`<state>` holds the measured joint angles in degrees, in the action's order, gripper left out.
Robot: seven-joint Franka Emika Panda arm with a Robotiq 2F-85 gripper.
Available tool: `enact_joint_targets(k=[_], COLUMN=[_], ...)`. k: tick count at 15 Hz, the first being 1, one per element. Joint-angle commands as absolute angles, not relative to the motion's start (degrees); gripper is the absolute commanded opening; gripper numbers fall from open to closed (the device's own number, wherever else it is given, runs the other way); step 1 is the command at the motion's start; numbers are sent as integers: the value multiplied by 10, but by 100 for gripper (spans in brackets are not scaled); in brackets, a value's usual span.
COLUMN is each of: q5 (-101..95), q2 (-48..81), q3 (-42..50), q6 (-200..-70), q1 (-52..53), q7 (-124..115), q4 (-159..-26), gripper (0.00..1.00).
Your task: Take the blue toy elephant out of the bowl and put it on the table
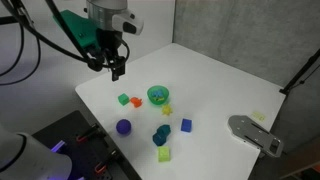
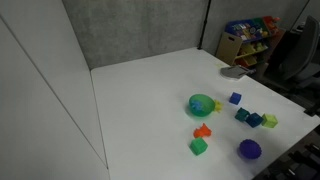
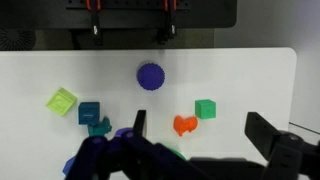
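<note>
Wrist view shows your fingers (image 3: 268, 138) spread wide and empty, while in an exterior view the small light-blue lumpy toy elephant (image 1: 158, 95) sits inside the round bright-green bowl (image 1: 150, 98) on the white table (image 1: 220, 80); it is probably light and slippery, so pinch its body from above.

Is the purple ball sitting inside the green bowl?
No, in an exterior view the purple ball lies on the white table, apart from the green bowl.
</note>
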<state>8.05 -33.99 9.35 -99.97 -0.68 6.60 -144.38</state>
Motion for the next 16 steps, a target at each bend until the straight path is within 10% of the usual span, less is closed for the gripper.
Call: enact_joint_targets(k=[1,16], q5=[85,68], q2=[-339,-210], q3=[84,-20], q6=[-998,-1202], q1=[-19,-6], q7=[71,-51], q4=[-1443,-1386], gripper=[100,100])
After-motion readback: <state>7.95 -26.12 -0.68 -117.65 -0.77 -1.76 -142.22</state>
